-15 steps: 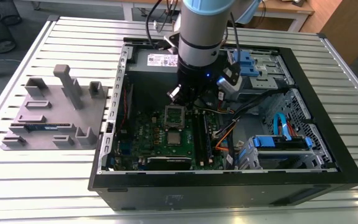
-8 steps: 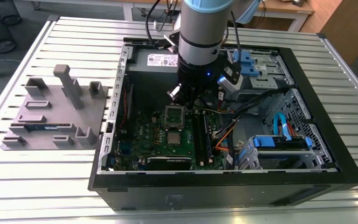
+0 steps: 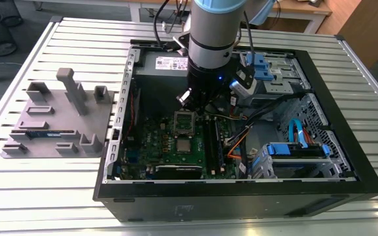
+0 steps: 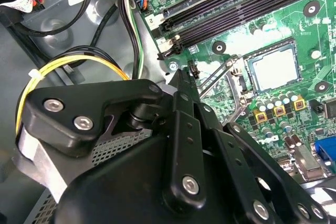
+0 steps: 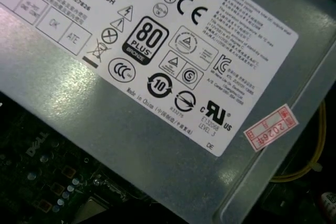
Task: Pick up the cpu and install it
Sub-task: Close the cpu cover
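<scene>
Gripper [image 3: 196, 105] hangs above the open socket frame [image 3: 184, 120] at ctr of the exterior view, shut on nothing; cpu [image 3: 183, 146] lies flat on the motherboard [image 3: 153, 142] just below it, apart from the gripper. Risk: an off-centre descent could scrape the motherboard or snag the orange cable [image 3: 236, 144] nearby.
</scene>
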You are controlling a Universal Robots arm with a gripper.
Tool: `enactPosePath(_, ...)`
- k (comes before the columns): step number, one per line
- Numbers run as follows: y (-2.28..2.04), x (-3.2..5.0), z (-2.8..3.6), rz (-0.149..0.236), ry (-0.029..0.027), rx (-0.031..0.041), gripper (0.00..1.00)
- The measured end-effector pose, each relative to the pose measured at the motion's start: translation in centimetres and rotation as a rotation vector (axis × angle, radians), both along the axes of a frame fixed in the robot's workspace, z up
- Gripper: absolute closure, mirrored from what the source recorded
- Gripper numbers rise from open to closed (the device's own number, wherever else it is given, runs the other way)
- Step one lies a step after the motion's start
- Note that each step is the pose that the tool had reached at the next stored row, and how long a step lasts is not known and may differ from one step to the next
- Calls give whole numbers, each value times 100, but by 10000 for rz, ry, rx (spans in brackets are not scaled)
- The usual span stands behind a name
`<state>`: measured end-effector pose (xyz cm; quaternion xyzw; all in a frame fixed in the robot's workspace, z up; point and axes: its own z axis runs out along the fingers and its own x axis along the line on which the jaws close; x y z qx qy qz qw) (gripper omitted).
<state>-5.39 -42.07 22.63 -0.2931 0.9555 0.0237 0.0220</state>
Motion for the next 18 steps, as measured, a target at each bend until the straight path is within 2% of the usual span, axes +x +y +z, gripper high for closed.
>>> enactPosePath(2, 0, 0, 0, 70, 0, -1, 89)
enactPosePath(7, 0, 0, 0, 536, 0, -1, 89)
enactPosePath(18, 0, 0, 15, 540, 0, 2, 89)
